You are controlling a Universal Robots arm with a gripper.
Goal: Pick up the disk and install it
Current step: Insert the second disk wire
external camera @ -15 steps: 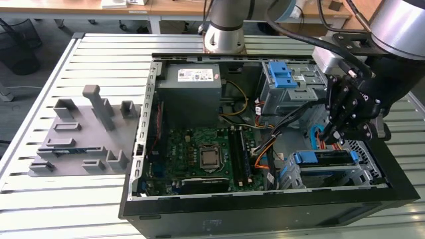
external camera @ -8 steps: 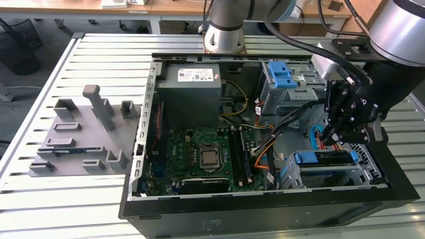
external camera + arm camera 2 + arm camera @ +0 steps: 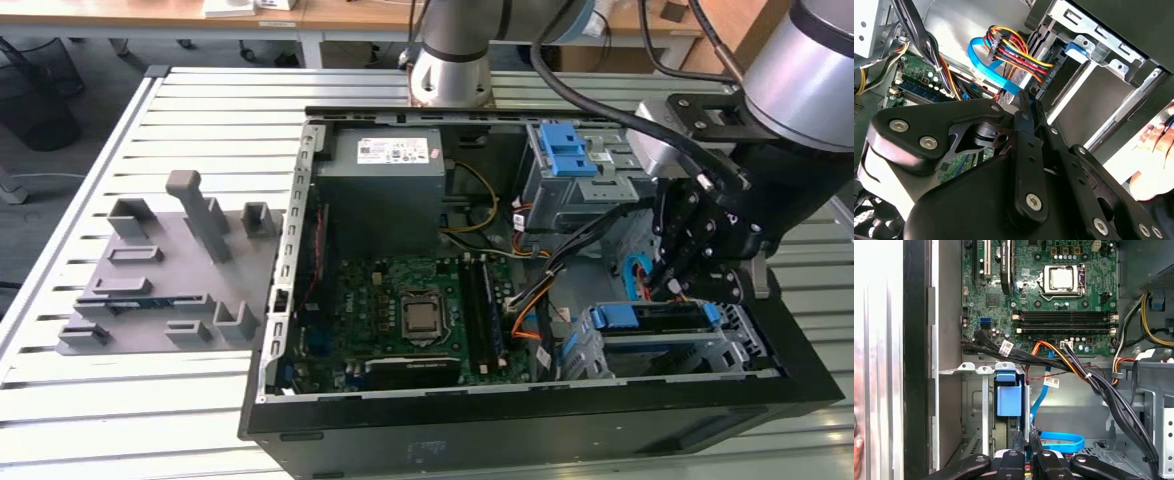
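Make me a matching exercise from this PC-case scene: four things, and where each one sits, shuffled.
1 disk
2 power-supply box
3 grey moulded tray
4 processor socket

A outside the case, on the slatted table
B at the metal cage, beneath the gripper
C on the green motherboard
D inside the case, at the end nearest the arm's base

Pairs: 1-B, 2-D, 3-A, 4-C

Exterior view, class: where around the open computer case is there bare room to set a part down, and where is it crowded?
Free: the slatted table in front of the grey fixture block, and the strip behind that block. Crowded: inside the case, where cables crowd the space between the motherboard and the drive cage under the pincer.
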